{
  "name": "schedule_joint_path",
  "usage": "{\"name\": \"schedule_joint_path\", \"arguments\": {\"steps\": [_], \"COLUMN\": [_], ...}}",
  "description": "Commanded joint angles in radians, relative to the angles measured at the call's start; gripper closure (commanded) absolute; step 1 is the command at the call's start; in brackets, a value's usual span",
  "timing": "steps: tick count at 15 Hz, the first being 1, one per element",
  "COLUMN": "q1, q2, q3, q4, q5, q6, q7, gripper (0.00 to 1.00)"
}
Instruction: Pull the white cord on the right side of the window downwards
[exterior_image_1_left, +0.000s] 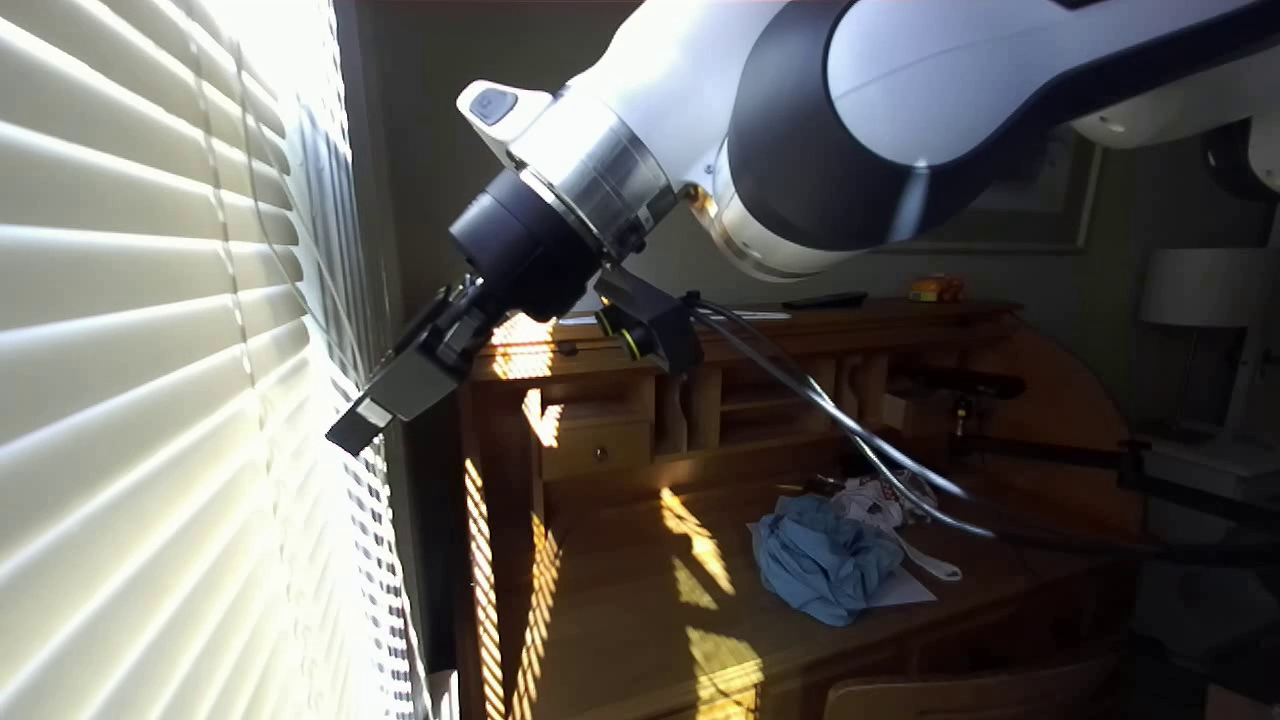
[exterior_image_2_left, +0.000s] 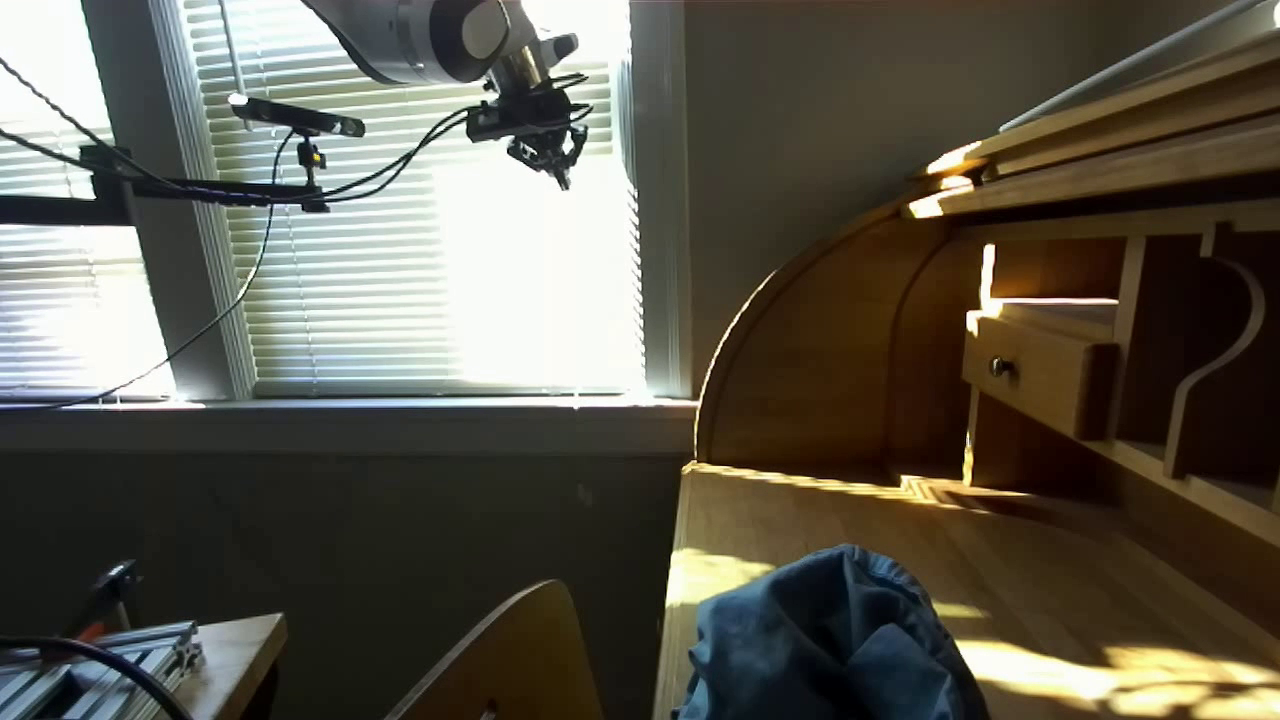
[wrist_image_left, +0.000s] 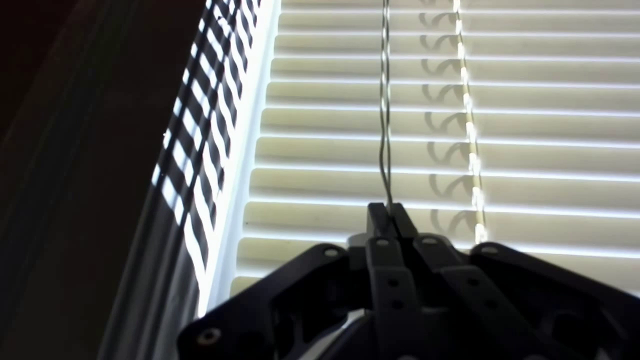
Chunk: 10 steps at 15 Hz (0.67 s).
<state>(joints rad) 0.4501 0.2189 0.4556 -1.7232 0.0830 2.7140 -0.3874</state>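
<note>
The window (exterior_image_2_left: 350, 320) is bright, with white horizontal slat blinds and a frame; it fills the left of an exterior view (exterior_image_1_left: 130, 430) and much of the wrist view (wrist_image_left: 325, 122). The cord (wrist_image_left: 384, 95), two thin strands, hangs in front of the slats near the window's edge and runs down between my fingertips. My gripper (wrist_image_left: 392, 210) is shut on the cord, its fingers nearly together. It is close to the blinds, pointing down toward them in an exterior view (exterior_image_1_left: 360, 428), and near the window's right side in an exterior view (exterior_image_2_left: 562, 178). The cord below the fingertips is hidden.
A wooden roll-top desk (exterior_image_1_left: 600, 560) stands beside the window, with a blue cloth (exterior_image_1_left: 825, 560) on it. A window frame post (exterior_image_2_left: 660, 230) borders the blinds. A camera on a bar (exterior_image_2_left: 300, 118) and a chair back (exterior_image_2_left: 520, 650) are nearby. Cables trail from the wrist.
</note>
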Motion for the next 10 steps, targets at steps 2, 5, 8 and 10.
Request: {"name": "schedule_joint_path", "arguments": {"steps": [2, 5, 8, 10], "q1": [-0.012, -0.013, -0.003, -0.008], "q2": [0.004, 0.004, -0.004, -0.021], "q3": [0.015, 0.014, -0.008, -0.008], "q4": [0.004, 0.004, -0.021, -0.063], "q5": [-0.011, -0.011, -0.05, -0.033], "q6": [-0.002, -0.002, 0.006, 0.002], "q7": [0.009, 0.009, 0.061, 0.094], "gripper": [0.97, 0.97, 0.99, 0.99]}}
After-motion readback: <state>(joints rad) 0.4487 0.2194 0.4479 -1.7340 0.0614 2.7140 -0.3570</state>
